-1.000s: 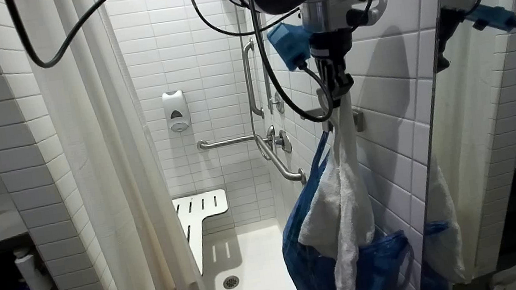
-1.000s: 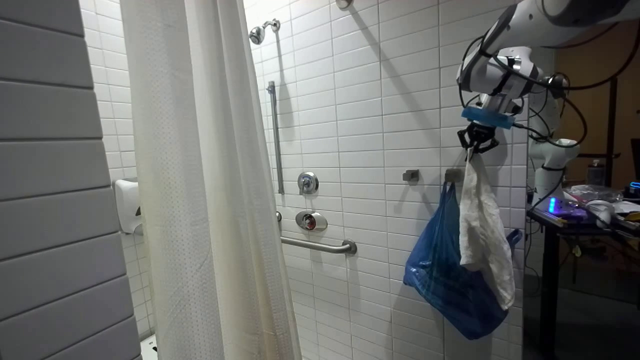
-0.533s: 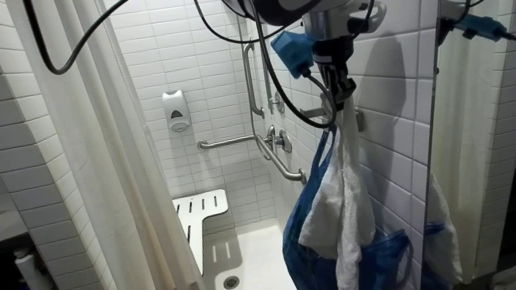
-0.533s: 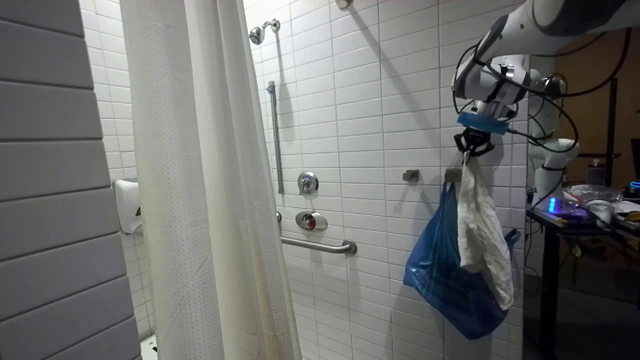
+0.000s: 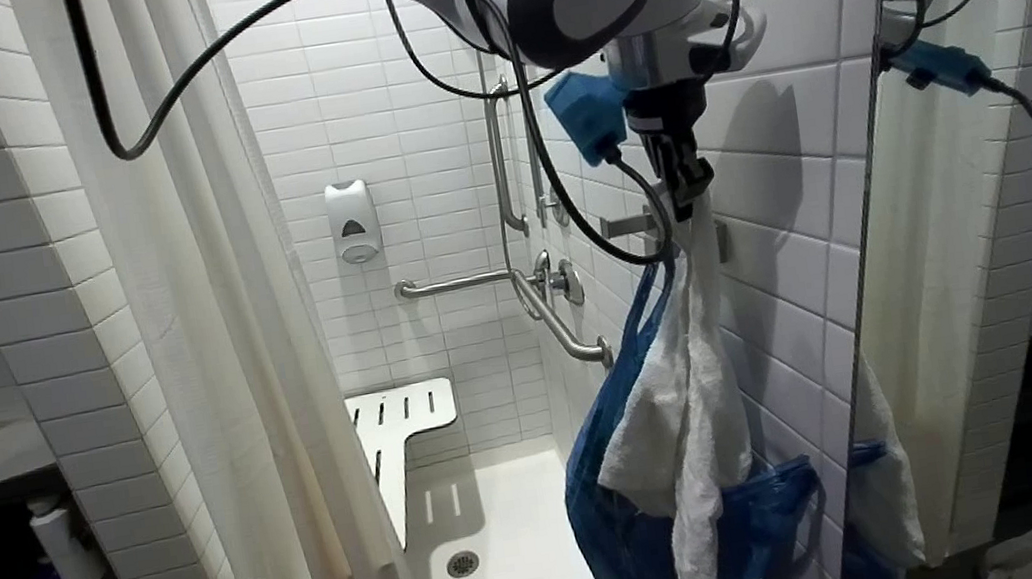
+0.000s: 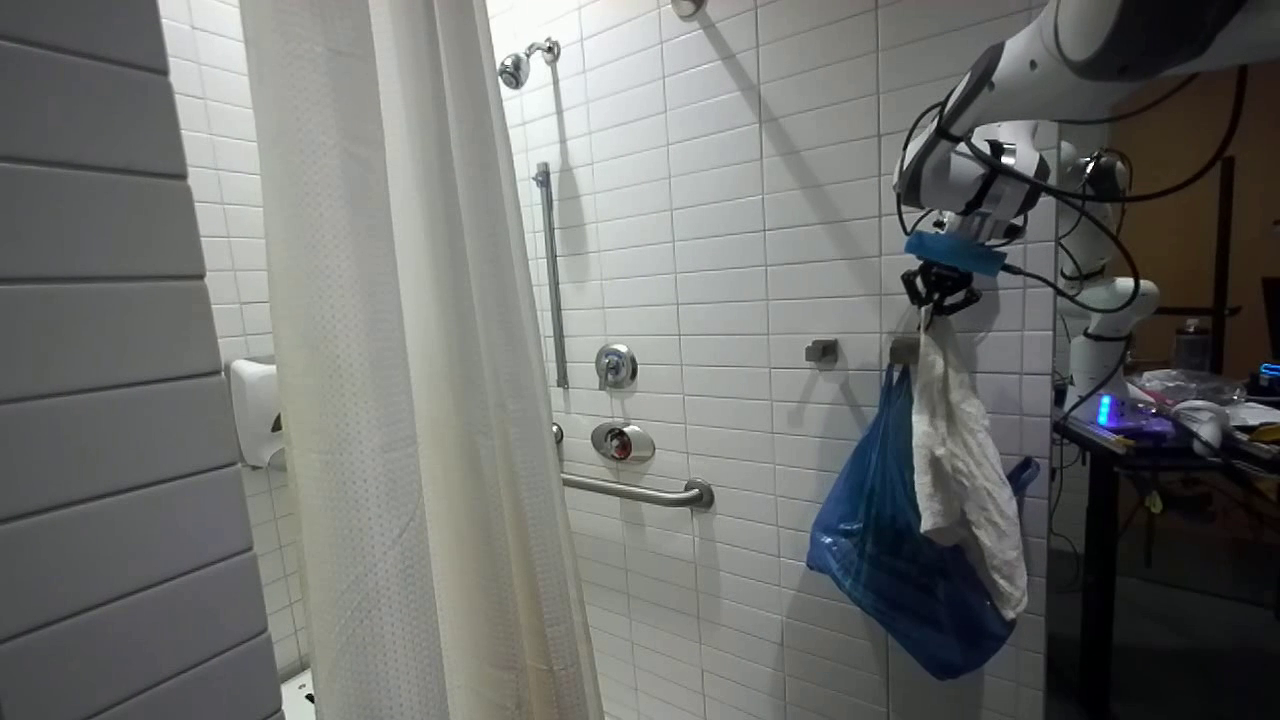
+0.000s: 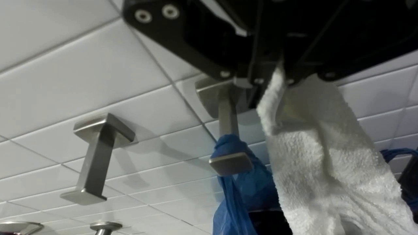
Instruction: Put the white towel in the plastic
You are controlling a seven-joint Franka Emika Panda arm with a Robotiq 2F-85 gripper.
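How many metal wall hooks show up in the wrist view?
2: a bare wall hook toward the picture's left, and a second wall hook near the middle, with the blue plastic bag looped over it. The white towel may hide others.

One towel (image 6: 957, 470), one blue bag (image 6: 880, 570), two hooks (image 7: 97, 160)

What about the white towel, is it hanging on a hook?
No: in the wrist view the gripper pinches the top of the white towel, and a hook carries the blue bag.

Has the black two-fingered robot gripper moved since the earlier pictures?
Yes: in an exterior view, the gripper moved left and slightly down, towards the bare square metal wall hook.
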